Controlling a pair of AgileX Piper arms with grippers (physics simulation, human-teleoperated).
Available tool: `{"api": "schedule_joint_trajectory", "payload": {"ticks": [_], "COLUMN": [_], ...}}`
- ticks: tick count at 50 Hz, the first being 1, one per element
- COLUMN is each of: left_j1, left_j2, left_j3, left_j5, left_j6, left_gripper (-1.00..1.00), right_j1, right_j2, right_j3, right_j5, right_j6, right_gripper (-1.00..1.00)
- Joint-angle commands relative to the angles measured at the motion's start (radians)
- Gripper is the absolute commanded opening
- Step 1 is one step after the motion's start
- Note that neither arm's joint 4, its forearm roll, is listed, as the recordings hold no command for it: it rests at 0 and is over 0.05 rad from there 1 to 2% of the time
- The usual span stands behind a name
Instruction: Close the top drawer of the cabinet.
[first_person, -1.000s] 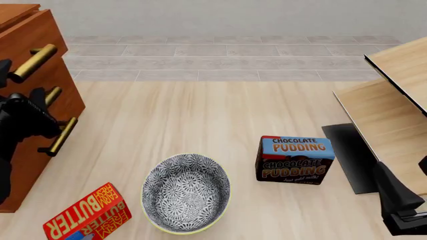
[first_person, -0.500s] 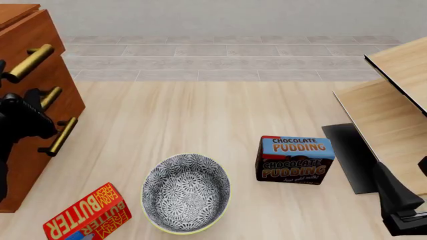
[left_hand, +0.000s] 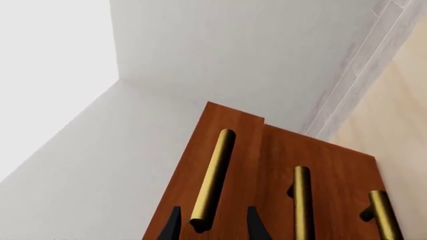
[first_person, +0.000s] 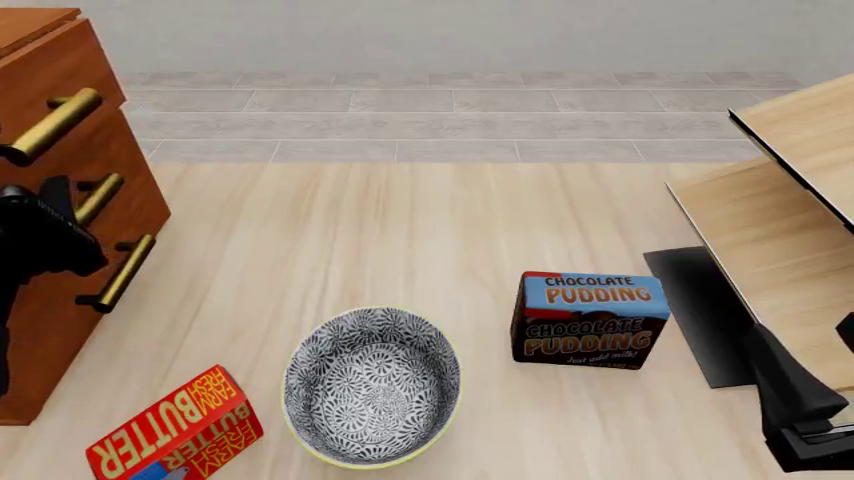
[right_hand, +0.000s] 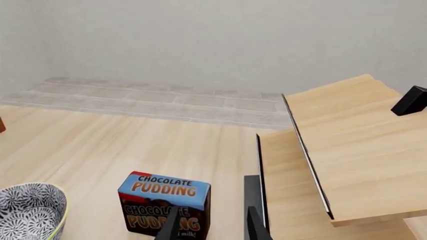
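Cabinet (first_person: 94, 190) stands at the far left of the table, reddish-brown, only partly in the front view. The left wrist view shows what that view cuts off: the full drawer face with three brass bars, and the top drawer (left_hand: 220, 165) front standing slightly proud of the panel beside it, a step visible along its upper edge.

Pale wood furniture (first_person: 787, 230) occupies the right side. The right wrist view shows its stacked slabs with dark edges.

Patterned bowl (first_person: 372, 386) sits near centre front. Chocolate pudding box (first_person: 590, 320) is to its right, apart from it. Butter box (first_person: 176, 428) lies tilted at lower left.

Left gripper (left_hand: 212, 227): fingers apart, one either side of the near end of the top drawer's handle (left_hand: 213, 177). Contact cannot be told. Front view shows only the dark arm body against the cabinet.

Right gripper (right_hand: 211, 225): fingers apart, nothing between them, pointing toward the pudding box.
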Motion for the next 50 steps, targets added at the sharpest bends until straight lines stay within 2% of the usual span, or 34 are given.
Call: {"api": "schedule_joint_trajectory", "payload": {"ticks": [1,50], "left_j1": [0.043,0.092], "left_j2": [-0.006,-0.015], "left_j3": [0.001,0.011], "left_j5": [-0.009,-0.009], "left_j6": [0.001,0.01], "left_gripper": [1.0,1.0], "right_j1": [0.001,0.011], "right_j2": [0.0,0.0], "right_j3": [0.0,0.0], "right_j5": [-0.001,-0.004], "right_j6": [-0.001,-0.002], "right_gripper": [1.0,1.0]}}
